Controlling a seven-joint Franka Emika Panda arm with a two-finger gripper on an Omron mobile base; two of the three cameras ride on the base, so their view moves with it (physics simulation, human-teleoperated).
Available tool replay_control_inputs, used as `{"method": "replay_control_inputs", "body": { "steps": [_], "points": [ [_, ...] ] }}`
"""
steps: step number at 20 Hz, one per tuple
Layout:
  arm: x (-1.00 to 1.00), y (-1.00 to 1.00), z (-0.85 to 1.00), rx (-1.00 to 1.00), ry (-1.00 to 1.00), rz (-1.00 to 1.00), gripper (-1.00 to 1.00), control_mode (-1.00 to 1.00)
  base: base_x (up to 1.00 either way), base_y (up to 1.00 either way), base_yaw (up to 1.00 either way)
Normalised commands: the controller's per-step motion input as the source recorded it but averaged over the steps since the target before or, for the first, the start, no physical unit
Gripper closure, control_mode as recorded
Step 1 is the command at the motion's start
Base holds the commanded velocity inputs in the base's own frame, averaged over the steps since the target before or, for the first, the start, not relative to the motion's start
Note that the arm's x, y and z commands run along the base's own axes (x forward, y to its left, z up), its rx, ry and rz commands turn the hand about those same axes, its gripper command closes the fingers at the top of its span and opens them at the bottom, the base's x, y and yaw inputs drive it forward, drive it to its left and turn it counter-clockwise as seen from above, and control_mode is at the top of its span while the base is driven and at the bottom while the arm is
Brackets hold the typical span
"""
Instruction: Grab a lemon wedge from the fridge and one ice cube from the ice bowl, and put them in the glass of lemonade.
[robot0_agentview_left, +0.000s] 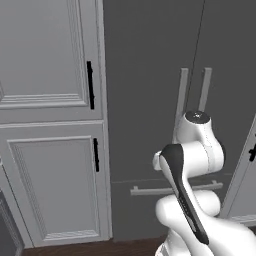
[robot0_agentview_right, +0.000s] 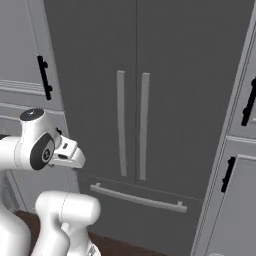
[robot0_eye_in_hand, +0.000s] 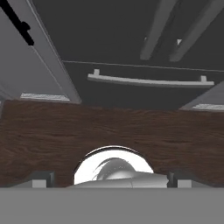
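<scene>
While the fridge (robot0_agentview_right: 165, 75) is standing shut, you are facing its doors at frame centre.
Its stiff bar handles (robot0_agentview_right: 144, 125) are offering the firmest hold mid-length; your fingers are apart.

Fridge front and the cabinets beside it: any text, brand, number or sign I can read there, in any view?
None. The fridge doors, their bar handles and the drawer handle are plain, with no brand or label. The cabinets and their black handles bear no marks. The wood floor in the hand view shows grain alone, no writing.
</scene>
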Motion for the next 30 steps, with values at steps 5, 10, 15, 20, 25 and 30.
{"method": "replay_control_inputs", "body": {
  "steps": [5, 10, 15, 20, 25, 30],
  "points": [
    [0.00, 0.00, 0.00, 0.00, 0.00, 0.00, -1.00, 1.00, -0.50, -0.33, -0.32],
    [0.00, 0.00, 0.00, 0.00, 0.00, 0.00, -1.00, 1.00, -0.50, -0.24, -0.29],
    [0.00, 0.00, 0.00, 0.00, 0.00, 0.00, -1.00, 1.00, -0.39, 0.00, -0.16],
    [0.00, 0.00, 0.00, 0.00, 0.00, 0.00, -1.00, 1.00, -0.30, -0.08, -0.05],
    [0.00, 0.00, 0.00, 0.00, 0.00, 0.00, -1.00, 1.00, -0.12, -0.02, 0.01],
    [0.00, 0.00, 0.00, 0.00, 0.00, 0.00, -1.00, 1.00, 0.00, 0.00, 0.07]
  ]
}}
